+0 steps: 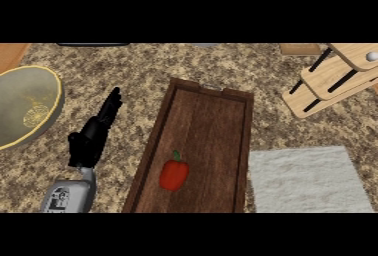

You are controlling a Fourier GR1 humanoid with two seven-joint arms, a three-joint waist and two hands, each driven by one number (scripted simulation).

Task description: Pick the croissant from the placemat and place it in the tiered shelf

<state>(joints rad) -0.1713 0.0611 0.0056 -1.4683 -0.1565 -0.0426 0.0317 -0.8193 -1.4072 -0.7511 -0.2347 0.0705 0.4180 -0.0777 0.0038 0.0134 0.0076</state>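
Observation:
The pale grey placemat (310, 181) lies at the lower right with nothing on it. No croissant shows anywhere in the head view. At the upper right stands the wooden tiered shelf (334, 79), its light planks joined by black rods, partly cut off by the edge. A small pale round thing (371, 56) sits on its top tier. My left hand (92, 137) is open at the left of the counter, fingers straight and pointing away, holding nothing. My right hand is out of view.
A long dark wooden tray (203, 120) runs down the middle with a red bell pepper (174, 174) in its near end. A large grey bowl with a yellow rim (29, 105) sits at the far left.

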